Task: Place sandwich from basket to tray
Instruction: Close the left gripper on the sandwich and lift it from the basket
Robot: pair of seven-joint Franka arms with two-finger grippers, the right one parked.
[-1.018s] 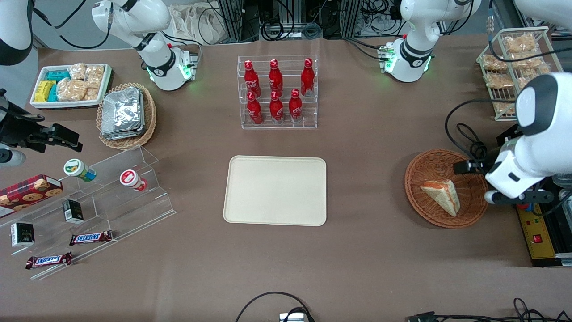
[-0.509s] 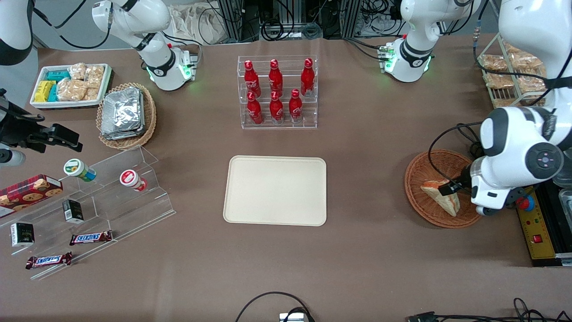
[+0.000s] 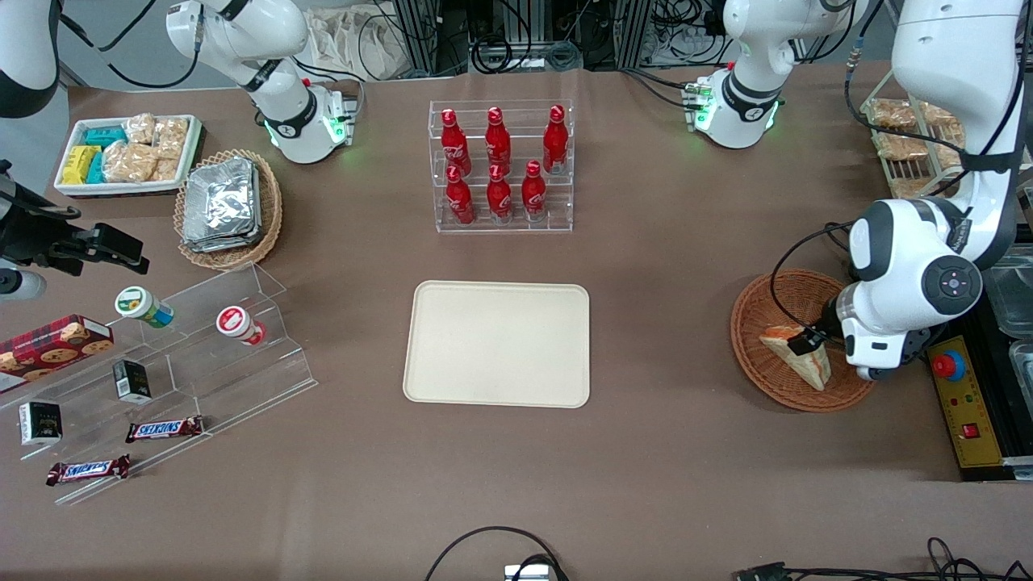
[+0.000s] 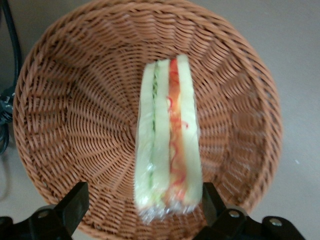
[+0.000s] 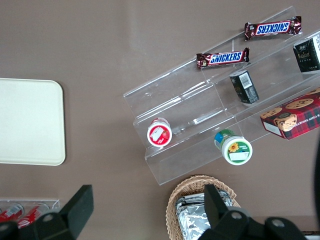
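My end effector (image 4: 142, 210) hangs fingers apart over the round brown wicker basket (image 4: 60, 100), where the pale triangular wrapped sandwich (image 4: 169, 135) lies directly beneath, its long axis running straight out between my fingers.

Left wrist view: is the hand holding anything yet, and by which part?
Nothing held: the open hand hovers over the white triangular sandwich in the brown wicker basket.

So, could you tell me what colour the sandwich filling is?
Orange-red and green, clearest in the left wrist view: sandwich.
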